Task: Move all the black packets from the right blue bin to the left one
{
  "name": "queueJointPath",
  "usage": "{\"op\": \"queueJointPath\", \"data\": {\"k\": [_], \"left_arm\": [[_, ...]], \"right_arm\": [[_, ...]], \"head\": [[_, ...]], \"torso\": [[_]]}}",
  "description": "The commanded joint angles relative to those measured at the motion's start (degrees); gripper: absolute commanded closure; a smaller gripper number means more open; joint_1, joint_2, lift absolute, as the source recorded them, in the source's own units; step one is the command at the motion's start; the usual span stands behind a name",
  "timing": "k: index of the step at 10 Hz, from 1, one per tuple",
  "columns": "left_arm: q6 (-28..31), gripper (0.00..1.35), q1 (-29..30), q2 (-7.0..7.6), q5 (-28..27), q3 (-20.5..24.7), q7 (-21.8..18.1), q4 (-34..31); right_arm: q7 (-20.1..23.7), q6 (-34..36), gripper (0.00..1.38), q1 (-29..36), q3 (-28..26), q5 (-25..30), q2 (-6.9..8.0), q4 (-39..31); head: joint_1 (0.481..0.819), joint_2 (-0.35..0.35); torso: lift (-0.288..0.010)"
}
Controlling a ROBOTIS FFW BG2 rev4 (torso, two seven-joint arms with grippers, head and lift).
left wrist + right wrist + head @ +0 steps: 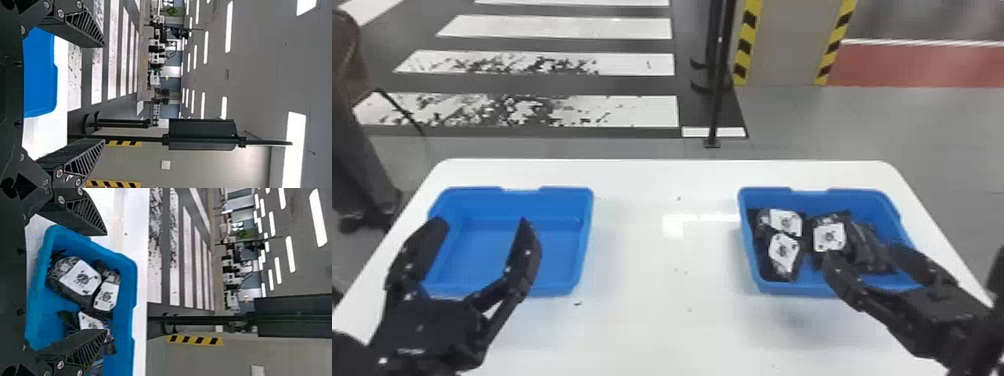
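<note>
Two blue bins on one white table (652, 320), and the right bin (802, 288) has the goods — at least four black packets (829, 237), three showing white labels! The left bin (584, 225) sits empty, the left pincer (481, 225) spread wide above it. Over the packets, the right pincer (864, 254) is open too, clutching nothing — and beyond, white floor stripes (557, 27) and one striped-edge pillar (784, 45).
</note>
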Motion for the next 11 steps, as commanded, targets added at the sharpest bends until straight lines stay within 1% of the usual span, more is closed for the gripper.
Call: {"op": "queueJointPath", "data": {"k": [1,2,4,5,8,10,11], "left_arm": [[0.1,0.18,-0.2,0.09,-0.1,-0.1,-0.1,0.0],[0.5,0.18,-0.3,0.09,-0.1,-0.2,-0.1,0.0],[0.5,0.18,-0.5,0.09,-0.1,-0.2,-0.1,0.1],[0.5,0.18,-0.6,0.09,-0.1,-0.3,-0.1,0.1],[-0.5,0.18,-0.6,0.0,-0.1,-0.2,-0.1,0.6],[-0.6,0.18,-0.7,0.0,-0.2,-0.2,-0.3,0.8],[-0.7,0.19,-0.9,0.0,-0.2,-0.2,-0.3,1.1]], "right_arm": [[0.0,10.7,0.15,-6.2,-0.8,0.9,-0.46,2.3],[0.0,14.5,0.15,-9.9,-0.6,2.4,-0.73,3.7],[0.1,19.0,0.15,-16.8,0.9,2.2,-1.52,9.4],[-0.2,21.1,0.15,-19.0,2.0,2.0,-1.61,11.4],[-1.5,23.3,0.15,-24.1,5.7,2.4,-2.05,16.5],[-1.9,24.7,0.15,-28.3,7.5,1.9,-2.49,22.6],[-2.1,24.9,0.15,-29.6,8.4,1.8,-2.57,24.3]], "head": [[0.695,-0.039],[0.695,-0.058],[0.695,-0.08],[0.695,-0.081],[0.695,-0.062],[0.695,-0.05],[0.695,-0.044]], "torso": [[-0.14],[-0.14],[-0.14],[-0.14],[-0.14],[-0.14],[-0.14]]}}
